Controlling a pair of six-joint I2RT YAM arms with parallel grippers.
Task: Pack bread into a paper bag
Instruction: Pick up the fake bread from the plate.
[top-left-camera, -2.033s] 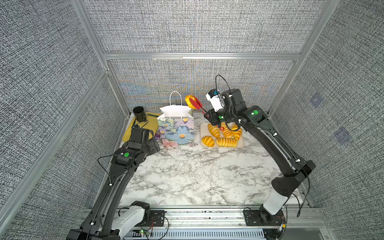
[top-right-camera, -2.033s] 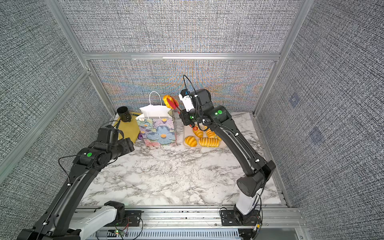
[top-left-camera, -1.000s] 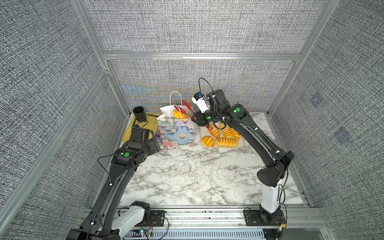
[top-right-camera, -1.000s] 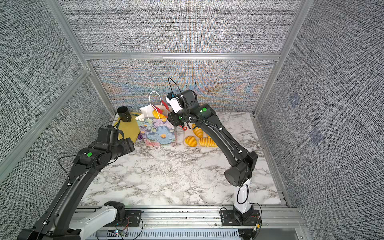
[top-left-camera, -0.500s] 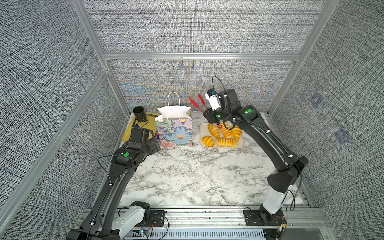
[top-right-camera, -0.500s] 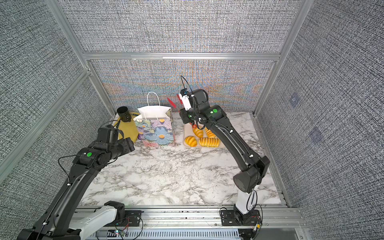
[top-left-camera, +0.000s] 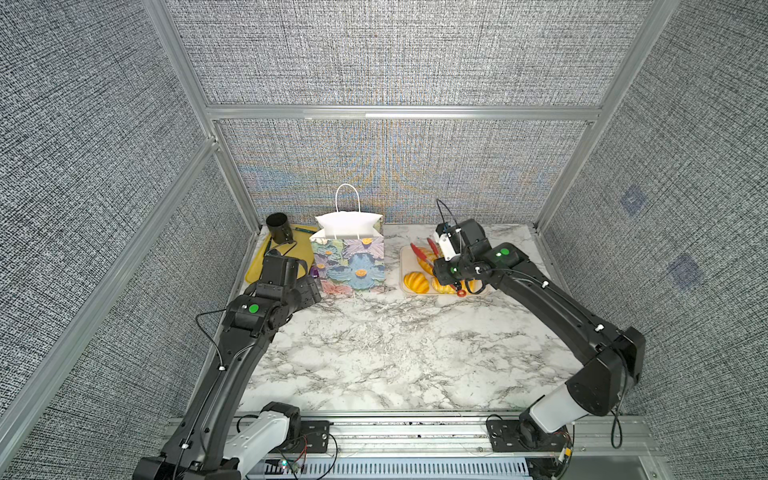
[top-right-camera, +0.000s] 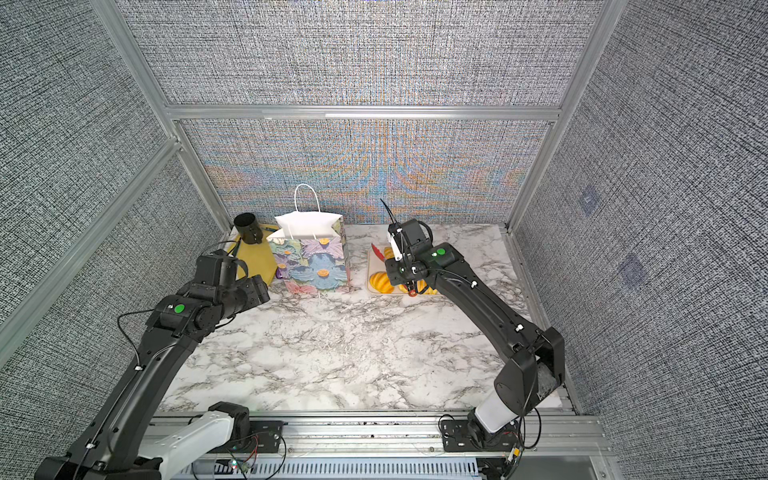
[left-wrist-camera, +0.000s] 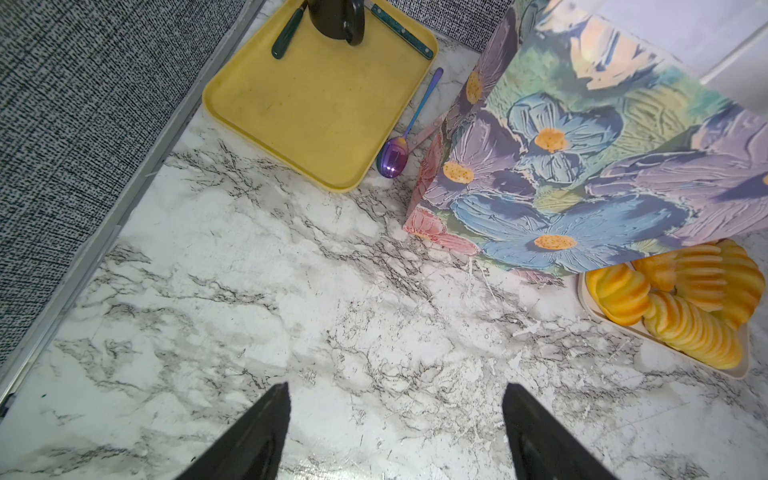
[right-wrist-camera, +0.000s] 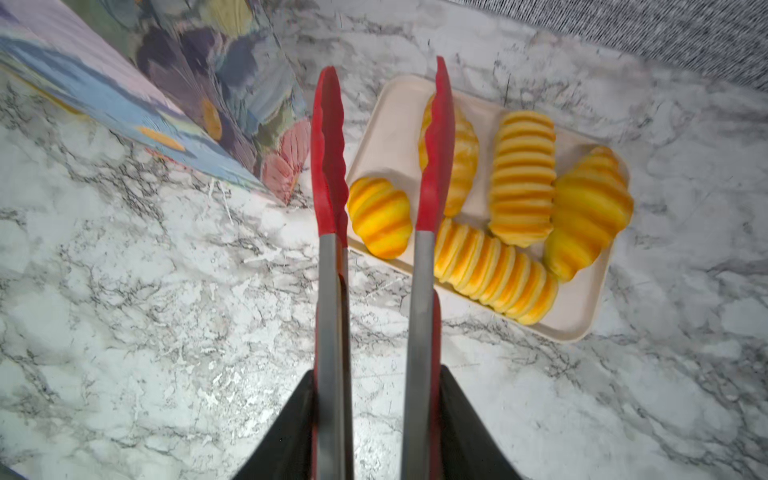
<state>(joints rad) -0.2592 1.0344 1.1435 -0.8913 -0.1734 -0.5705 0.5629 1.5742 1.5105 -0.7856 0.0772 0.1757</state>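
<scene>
A: Standing upright, the paper bag (top-left-camera: 349, 266), mouth open; cream tray (right-wrist-camera: 386, 124) just beside it.
B: Left gripper (left-wrist-camera: 395, 388)?
A: Near the bag's front corner, jaws wide, empty. Right gripper (right-wrist-camera: 376, 374) clamps red tongs (right-wrist-camera: 328, 166), tips apart above the bread (right-wrist-camera: 521, 178): five pieces on that tray.

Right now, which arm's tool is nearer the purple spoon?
Left. The left tool hovers open over bare marble near the purple spoon; the right tool, gripping red tongs, is by the bread tray, on the paper bag's far side.
</scene>
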